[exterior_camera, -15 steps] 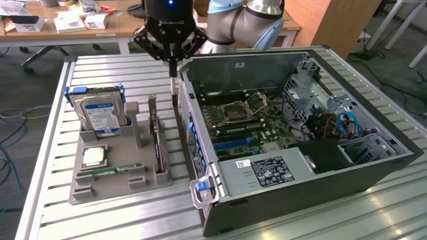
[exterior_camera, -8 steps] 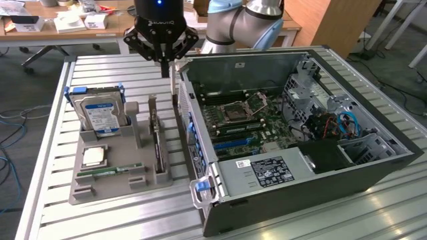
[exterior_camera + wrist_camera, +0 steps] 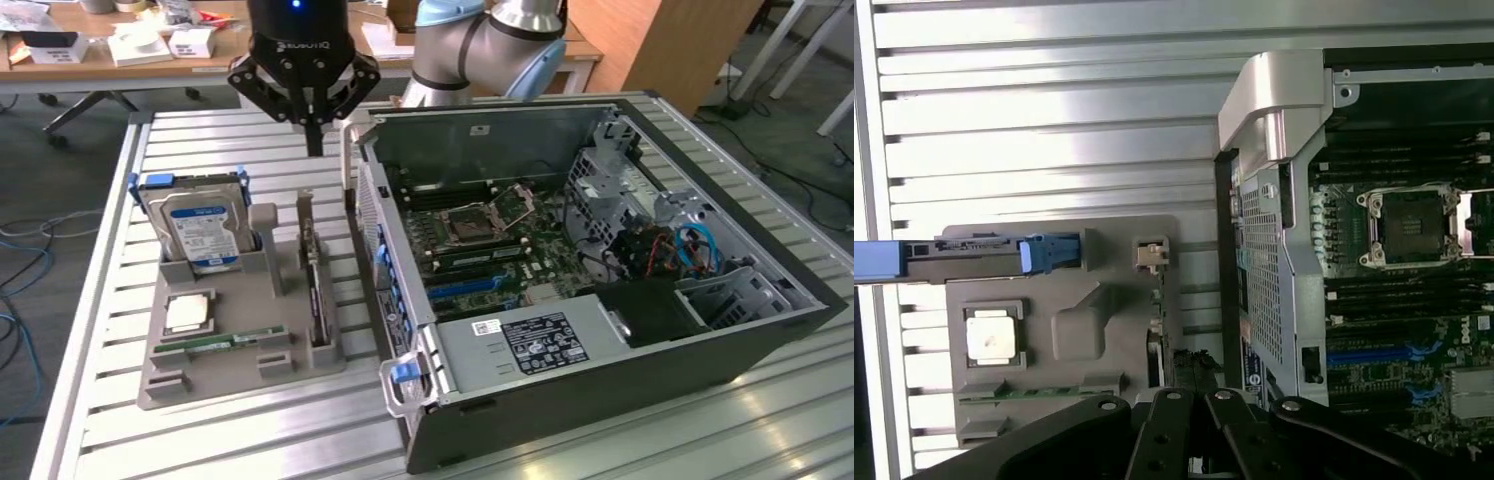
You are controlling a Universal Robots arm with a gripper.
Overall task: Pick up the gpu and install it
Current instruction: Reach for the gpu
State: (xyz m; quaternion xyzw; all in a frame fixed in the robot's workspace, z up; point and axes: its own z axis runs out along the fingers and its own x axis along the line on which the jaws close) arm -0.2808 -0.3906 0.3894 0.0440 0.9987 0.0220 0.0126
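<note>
While the gripper (image 3: 315, 142) hangs over the bench (image 3: 200, 440) with its fingers pinched together on nothing, the gpu (image 3: 315, 290) sits untouched, so nothing's picked up yet. The card stands on its long edge in a slot along the side of the grey parts holder (image 3: 287, 365) closest to the open computer case (image 3: 747, 330), silver end bracket (image 3: 304, 215) at the holder's far end. The gripper is above that far end, near the bracket but clearly apart from it. The rest of the holder has a hard drive (image 3: 198, 225) in a blue caddy at the far corner, then a CPU (image 3: 187, 313) and a green memory stick (image 3: 214, 343) toward the near edge.

My guess on handling: light, stiff and thin, so it shouldn't flex, but it's fragile, since it's a bare circuit board with a fan on one face that you don't want to crush. The exposed top edge looks like the sensible place to pinch, across the board's thickness, away from the fan. A narrow edge like that could slip or twist if it's grabbed off-centre
</note>
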